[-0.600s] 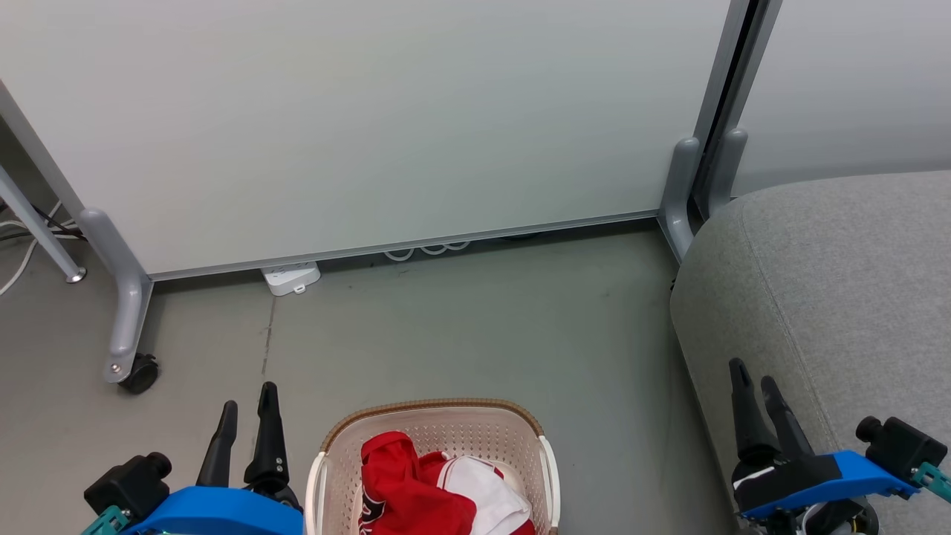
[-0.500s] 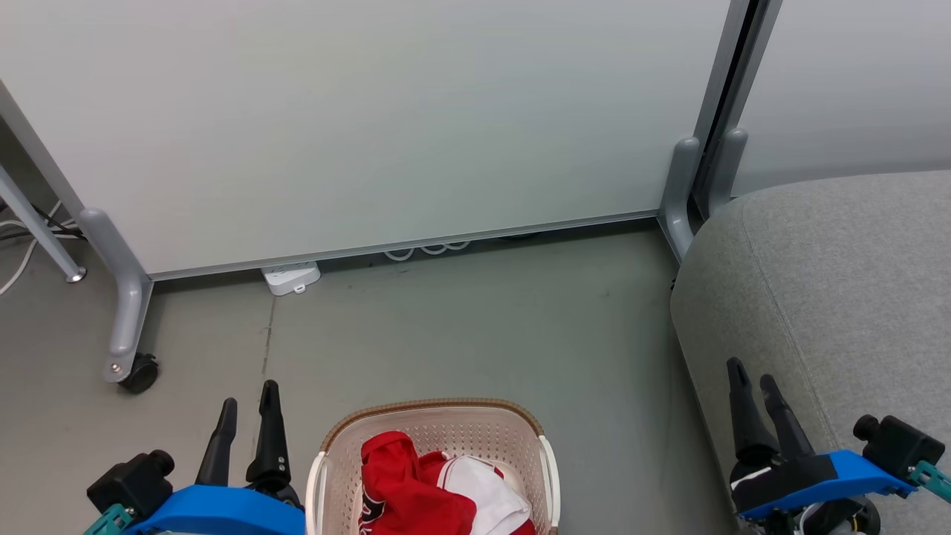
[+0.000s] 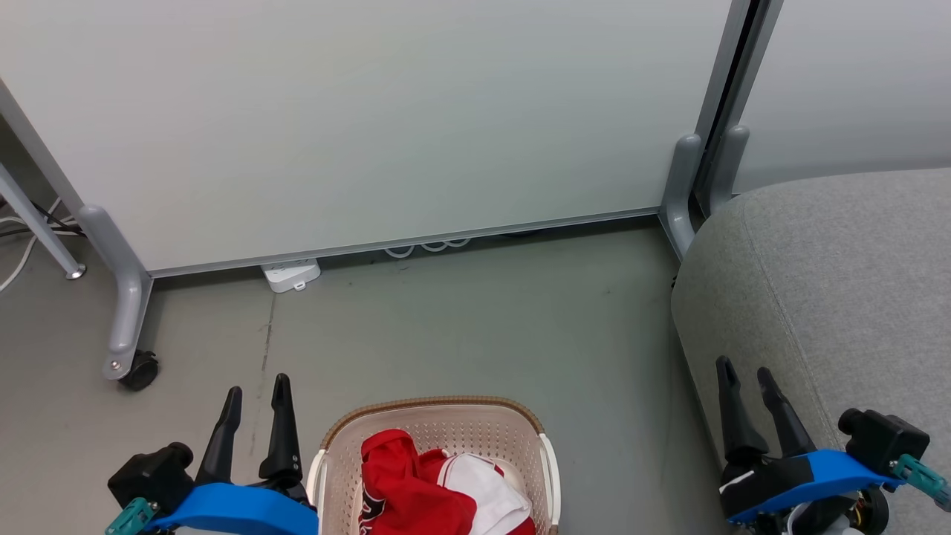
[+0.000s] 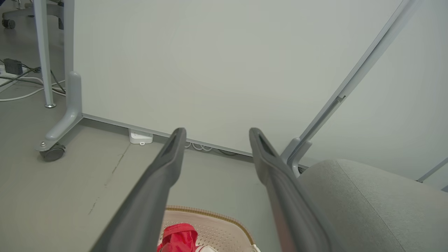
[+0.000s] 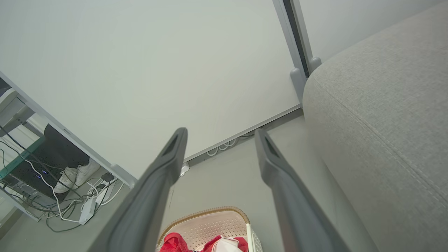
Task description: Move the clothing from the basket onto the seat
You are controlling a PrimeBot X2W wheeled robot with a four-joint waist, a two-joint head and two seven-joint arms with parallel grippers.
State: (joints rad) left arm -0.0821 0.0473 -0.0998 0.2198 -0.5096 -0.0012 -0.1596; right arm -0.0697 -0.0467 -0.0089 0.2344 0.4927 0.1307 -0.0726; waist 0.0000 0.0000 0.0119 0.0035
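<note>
Shift since earlier: left claw (image 3: pixel 258 384) nearer basket (image 3: pixel 435 406), right claw (image 3: pixel 743 367) farther left.

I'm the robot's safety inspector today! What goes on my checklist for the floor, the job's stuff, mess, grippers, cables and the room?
Surface: smooth grey floor.
Job's things: red and white clothing piled in the basket; grey sofa to its right, apart from it.
Clutter: white power strip at the foot of the partition.
Grippers: left gripper open, empty, beside the basket; right gripper open, empty, at the sofa's edge.
Cables: white loops under the partition; a tangle beyond it.
Surroundings: the partition stands on a wheel; a person's white shoes behind it.
</note>
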